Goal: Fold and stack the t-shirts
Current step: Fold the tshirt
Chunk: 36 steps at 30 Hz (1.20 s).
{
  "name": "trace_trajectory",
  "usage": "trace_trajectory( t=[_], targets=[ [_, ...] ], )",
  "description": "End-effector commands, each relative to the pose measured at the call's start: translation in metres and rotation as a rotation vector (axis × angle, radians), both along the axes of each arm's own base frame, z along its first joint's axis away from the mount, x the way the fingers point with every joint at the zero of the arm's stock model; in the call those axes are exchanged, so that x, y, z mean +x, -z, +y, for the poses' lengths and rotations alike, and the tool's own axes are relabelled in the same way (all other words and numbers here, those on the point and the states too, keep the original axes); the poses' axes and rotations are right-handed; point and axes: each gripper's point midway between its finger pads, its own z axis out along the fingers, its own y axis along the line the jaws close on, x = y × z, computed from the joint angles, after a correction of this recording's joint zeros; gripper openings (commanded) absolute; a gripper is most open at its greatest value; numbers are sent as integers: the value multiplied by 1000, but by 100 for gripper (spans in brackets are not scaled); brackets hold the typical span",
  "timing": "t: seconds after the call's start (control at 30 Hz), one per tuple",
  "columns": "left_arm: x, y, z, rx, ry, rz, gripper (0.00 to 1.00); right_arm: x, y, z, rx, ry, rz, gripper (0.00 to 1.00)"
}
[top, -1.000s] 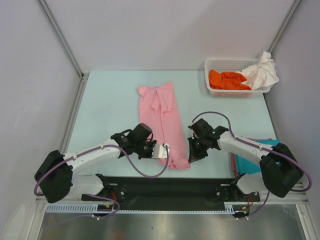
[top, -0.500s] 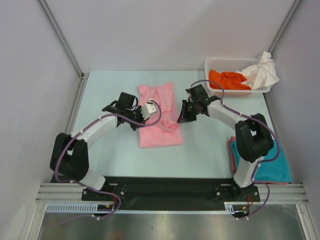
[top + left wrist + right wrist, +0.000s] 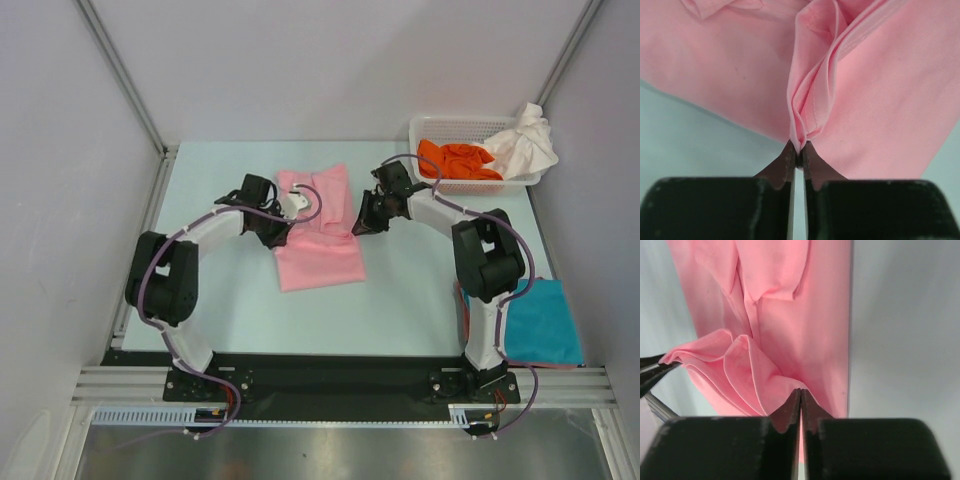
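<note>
The light pink t-shirt (image 3: 318,245) lies mid-table, its near end doubled back over the far part. My left gripper (image 3: 285,208) is shut on the shirt's left hem corner; the left wrist view shows bunched pink hem (image 3: 807,115) pinched at my gripper (image 3: 799,150). My right gripper (image 3: 362,222) is shut on the right hem corner; the right wrist view shows pink folds (image 3: 760,375) running into my gripper (image 3: 800,392). A folded teal t-shirt (image 3: 542,322) lies at the near right. An orange t-shirt (image 3: 455,160) and a white t-shirt (image 3: 522,143) sit in the basket.
The white lattice basket (image 3: 428,183) stands at the far right corner of the pale table (image 3: 220,290). Both arms reach far forward over the table, one on each side of the pink shirt. Enclosure walls close in left and right.
Both grippers have carried the pink shirt's near hem away from the bases toward the far end, folding its near part over crosswise. The right arm moved off part of the teal shirt, more of which now shows.
</note>
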Motion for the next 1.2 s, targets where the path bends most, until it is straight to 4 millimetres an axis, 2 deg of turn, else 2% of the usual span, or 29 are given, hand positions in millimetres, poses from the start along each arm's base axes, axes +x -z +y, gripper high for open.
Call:
trace_trajectory(
  t=[0.0,0.03,0.07,0.1,0.13,0.2,0.23,0.27,0.3,0.37,0.4,0.43,0.47,0.5,0.53,0.57,0.63,0.67,0.73,0.77,0.83,0.93,1.07,1.17],
  targets=[
    [32,-13,-1,-11,-66,-70,15,26,-10,-3,27,49,-42,20],
    [38,-12,0,-3,-89,-73,26,29,-8,-6,22,63,-39,27],
    [52,-21,0,-2,-119,-104,29,38,-10,-17,12,103,-46,33],
    [62,-11,9,39,-185,-96,32,42,-10,-23,7,126,-51,41],
    [77,-22,11,46,-222,-129,38,47,-19,-29,9,148,-73,43],
    [93,-22,24,68,-312,-135,45,57,-32,-45,-18,189,-129,45],
    [99,-20,32,86,-352,-137,52,58,-38,-49,-32,191,-152,45],
    [110,-30,41,71,-387,-159,55,57,-49,-54,-45,192,-180,45],
    [114,-33,46,65,-412,-163,60,51,-48,-56,-67,167,-187,46],
    [122,-46,64,85,-479,-200,60,35,-45,-62,-95,143,-157,48],
    [120,-53,67,93,-488,-203,59,25,-49,-63,-98,119,-163,50],
    [111,-52,62,85,-456,-184,54,6,-35,-65,-111,103,-121,52],
    [96,-71,56,64,-392,-202,51,-8,-30,-64,-105,84,-97,54],
    [82,-74,48,48,-336,-203,50,-20,-37,-63,-95,74,-107,57],
    [50,-52,33,56,-246,-159,49,-44,-20,-58,-106,49,-54,58],
    [30,-72,22,44,-128,-231,48,-53,-19,-53,-96,34,-51,59],
    [-5,-63,7,81,10,-247,48,-73,-15,-42,-92,5,-24,61],
    [-38,-44,-3,125,123,-215,48,-82,-7,-40,-87,-1,-4,61],
    [-63,-28,-8,155,191,-178,52,-93,1,-36,-78,-6,18,61],
    [-81,-12,-11,176,243,-148,53,-100,8,-33,-67,0,36,61],
    [-100,3,-16,197,298,-115,57,-101,13,-30,-50,8,43,61],
    [-112,17,-24,212,346,-96,61,-105,21,-27,-49,9,59,61],
    [-107,29,-28,252,353,-121,62,-106,31,-19,-38,-1,77,61],
    [-109,39,-30,265,353,-103,61,-105,39,-20,-44,15,85,60]
  ],
)
